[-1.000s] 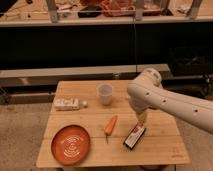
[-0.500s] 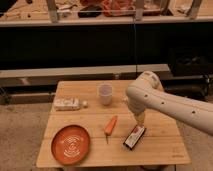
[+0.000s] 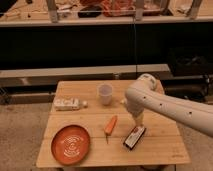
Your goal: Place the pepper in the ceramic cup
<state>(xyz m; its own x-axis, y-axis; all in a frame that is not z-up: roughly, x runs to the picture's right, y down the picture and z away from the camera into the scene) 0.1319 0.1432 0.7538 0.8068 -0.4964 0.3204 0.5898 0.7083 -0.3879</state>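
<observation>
The gripper (image 3: 136,125) hangs over the counter (image 3: 165,146), just above a dark packet (image 3: 134,137), jaws spread and holding nothing. The pepper (image 3: 110,125) lies flat beside it; the ceramic cup (image 3: 104,93) stands upright farther back.

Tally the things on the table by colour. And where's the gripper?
Orange: 2 (plate, pepper)
White: 2 (cup, bottle)
Dark: 1 (packet)
Total: 5
The gripper hangs just over the packet, right of the pepper, holding nothing.
</observation>
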